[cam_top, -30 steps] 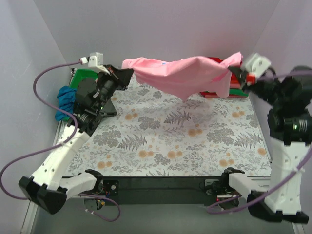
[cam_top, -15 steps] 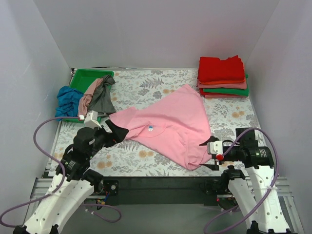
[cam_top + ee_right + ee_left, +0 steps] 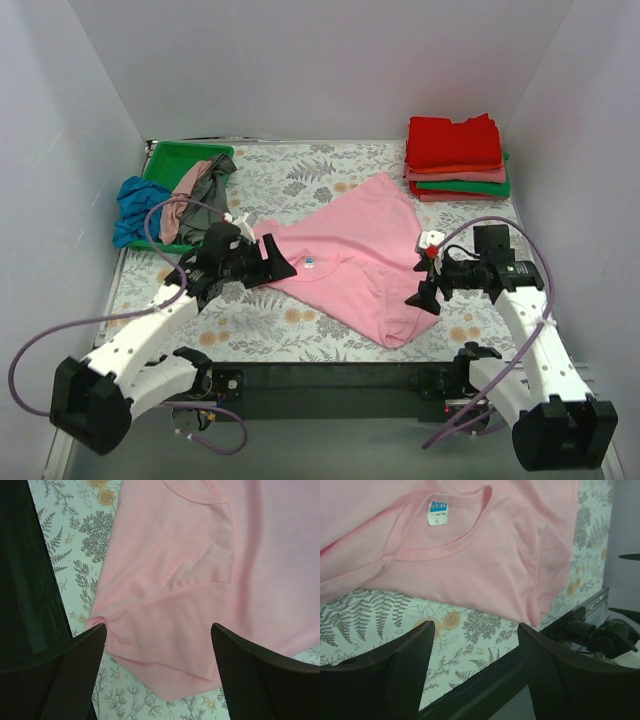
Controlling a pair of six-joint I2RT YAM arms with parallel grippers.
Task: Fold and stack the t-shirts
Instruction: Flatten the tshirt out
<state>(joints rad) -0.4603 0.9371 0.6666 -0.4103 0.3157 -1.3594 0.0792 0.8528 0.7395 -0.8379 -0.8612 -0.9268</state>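
Note:
A light pink t-shirt (image 3: 355, 250) lies spread at an angle on the middle of the table, with its neck label (image 3: 438, 512) facing up. My left gripper (image 3: 283, 258) hovers open at the shirt's collar end; in the left wrist view the left gripper (image 3: 475, 627) has only table between its fingers. My right gripper (image 3: 420, 280) is open above the shirt's right edge. In the right wrist view the right gripper (image 3: 159, 626) spans a sleeve of the pink shirt (image 3: 200, 555) without touching it. Red (image 3: 455, 142), salmon and green (image 3: 470, 186) shirts are stacked folded at the back right.
A bright green tray (image 3: 172, 158) stands at the back left with a grey shirt (image 3: 210, 200) and a salmon one (image 3: 185, 195) draped over it. A blue shirt (image 3: 135, 205) lies bunched beside the tray. The table's black front edge (image 3: 485, 680) is close below the left gripper.
A second ago both grippers held the pink shirt stretched in the air at the back. They let go, it dropped onto the table, and both arms now hover open over it.

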